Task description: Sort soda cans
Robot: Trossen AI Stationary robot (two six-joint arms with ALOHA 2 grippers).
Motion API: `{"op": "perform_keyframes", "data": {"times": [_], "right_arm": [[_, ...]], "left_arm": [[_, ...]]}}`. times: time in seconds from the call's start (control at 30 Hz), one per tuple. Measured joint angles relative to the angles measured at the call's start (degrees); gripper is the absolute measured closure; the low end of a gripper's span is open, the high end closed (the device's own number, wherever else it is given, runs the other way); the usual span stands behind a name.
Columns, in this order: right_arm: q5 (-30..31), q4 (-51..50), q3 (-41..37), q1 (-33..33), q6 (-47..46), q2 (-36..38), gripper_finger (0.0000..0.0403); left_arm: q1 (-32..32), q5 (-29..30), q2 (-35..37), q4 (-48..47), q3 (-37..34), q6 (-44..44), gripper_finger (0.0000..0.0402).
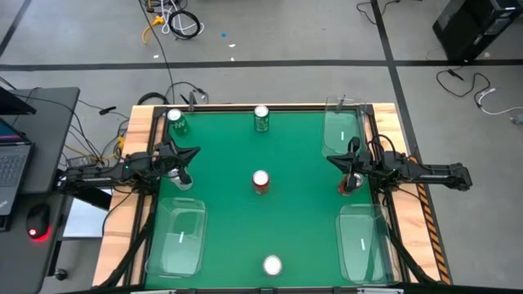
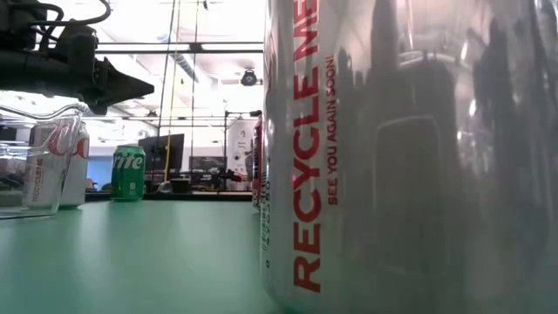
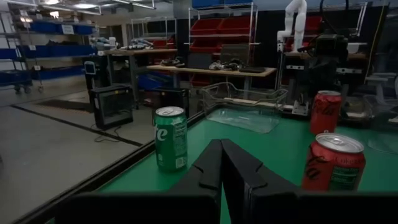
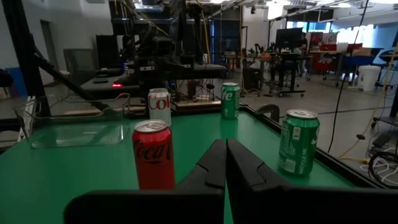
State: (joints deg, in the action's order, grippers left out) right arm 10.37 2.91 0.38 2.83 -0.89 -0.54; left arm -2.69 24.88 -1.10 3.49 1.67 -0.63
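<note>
Six cans stand upright on the green table. One green can (image 1: 176, 121) is in the far left corner and another green can (image 1: 261, 117) at the far edge's middle. A red can (image 1: 261, 180) stands at the centre and a silver can (image 1: 272, 265) by the near edge, filling the low view (image 2: 392, 157). Another silver can (image 1: 181, 177) stands beside my left arm, and a second red can (image 1: 350, 183) beside my right arm. My left gripper (image 1: 194, 152) (image 3: 221, 155) and right gripper (image 1: 331, 161) (image 4: 224, 155) are both shut and empty, pointing at the table's middle.
Three clear plastic trays lie on the table: far right (image 1: 341, 131), near left (image 1: 177, 237), near right (image 1: 362, 241). Wooden rails (image 1: 139, 131) border the table. A laptop and a mouse (image 1: 37, 219) sit on a desk to the left, and cables lie on the floor beyond.
</note>
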Motion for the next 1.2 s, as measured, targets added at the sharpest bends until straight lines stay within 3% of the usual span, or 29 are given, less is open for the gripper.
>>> {"op": "perform_keyframes", "data": {"times": [0.17, 0.73, 1.07, 1.2], "right_arm": [[0.00, 0.01, 0.00, 0.01, 0.00, 0.02, 0.0398], [0.00, 0.59, 0.00, 0.00, 0.00, 0.00, 0.0398], [-0.07, 18.22, 0.04, 0.02, 3.09, -0.27, 0.0402], [-2.99, 18.02, 3.46, 0.01, 1.21, -3.35, 0.0403]], "left_arm": [[-0.01, 0.94, 0.00, 0.02, 0.00, -5.05, 0.0390], [-0.01, 0.90, -0.02, 0.04, 0.00, -4.76, 0.0390], [0.00, 0.31, 0.00, 4.77, 0.00, -4.21, 0.0390], [-0.01, -2.57, -0.15, 4.86, 0.00, -3.22, 0.0390]]}}
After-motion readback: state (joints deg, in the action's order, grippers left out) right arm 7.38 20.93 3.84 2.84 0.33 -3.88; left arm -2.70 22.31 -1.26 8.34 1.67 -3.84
